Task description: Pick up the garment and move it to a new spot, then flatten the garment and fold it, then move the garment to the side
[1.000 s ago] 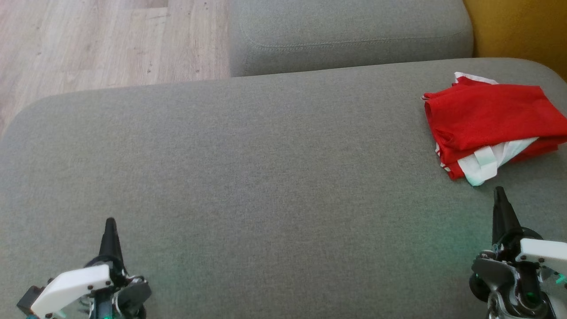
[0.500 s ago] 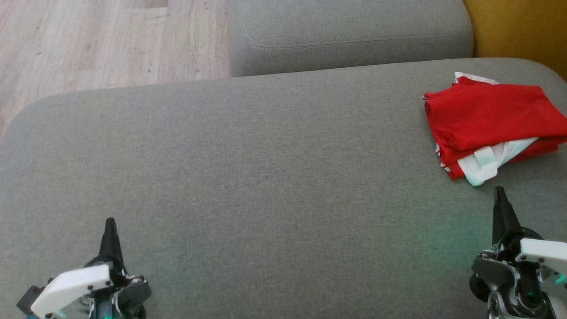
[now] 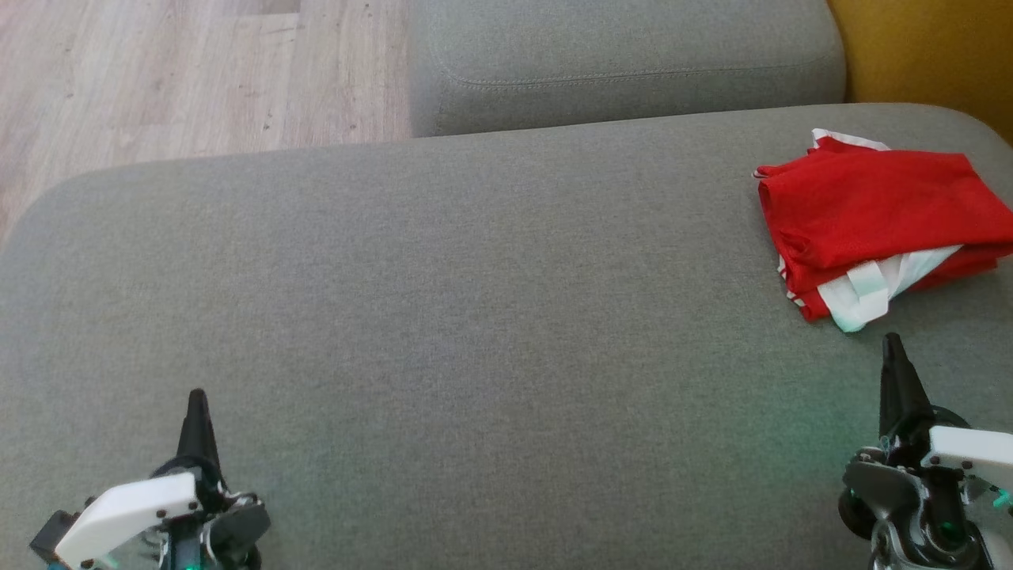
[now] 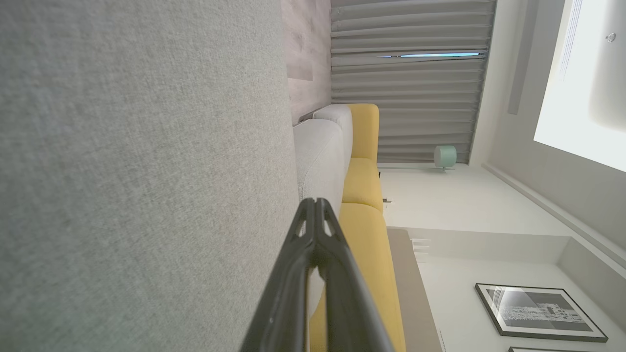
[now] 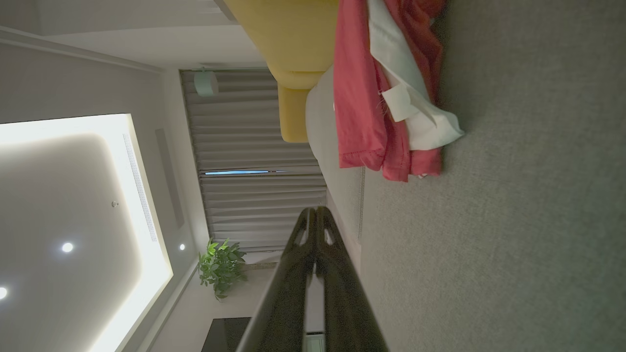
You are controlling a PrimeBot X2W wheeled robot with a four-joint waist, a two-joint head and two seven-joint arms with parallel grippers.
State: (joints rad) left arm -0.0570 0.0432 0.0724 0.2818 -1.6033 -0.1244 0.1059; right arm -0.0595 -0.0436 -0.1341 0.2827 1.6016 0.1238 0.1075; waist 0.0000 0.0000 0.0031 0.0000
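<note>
In the head view, the red and white garment (image 3: 870,214) is lying folded in the upper right of the frame, on the big grey cushion (image 3: 475,301), near its rounded corner. The left gripper (image 3: 196,412) is sitting at the lower left. The right gripper (image 3: 894,356) is at the lower right, just below the garment but not touching it. Both are pinched fully closed and are holding nothing. In the left wrist view, the two dark fingers are pressing together at the bottom middle, with grey cushion on the left and a yellow sofa (image 4: 364,186) beyond. In the right wrist view, the closed fingers are pointing up from the bottom middle, and the garment is showing in the upper middle, clear of the tips. I think the job is looking nearly done. If the right arm goes swinging forward, its tip could be poking the loose white flap (image 3: 863,297) and spoiling the fold. Compared with a second ago, nothing is moving; garment and grippers are staying put.
</note>
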